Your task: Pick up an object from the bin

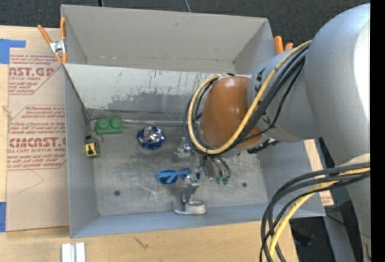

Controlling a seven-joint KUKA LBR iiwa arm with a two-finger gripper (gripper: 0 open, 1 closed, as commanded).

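Camera view: left to right in the bin (129, 202).
- Far left, against the left wall: a small yellow-and-black bit (91, 148). Just behind it sits a green block (109, 126), at the foot of the back wall.
- Mid-left: a blue-and-silver ball (150, 138), with bare floor round it.
- Centre-front: a flat blue piece (169, 176) on the floor. The gripper (192, 181) is low, right at its right end. Can't tell whether they touch, or whether the gripper is open or closed.
- By the front wall: the gripper's own grey fingertip. Just right of the gripper: a small green bit (224, 180).

Step, my read: end of the descent, with the grasp not yet confirmed and nothing lifted. The blue piece is the likely target.

The next move needs the gripper centred over the blue piece, then a close and a straight lift. The piece looks thin and lies flat, so the gripper has to get right down to the floor.

Surface: scuffed grey metal that looks hard and slick, so the piece may slide instead of seating.

Room: open to the left, tight at the front. The front wall is near, and the green bit crowds the right side.
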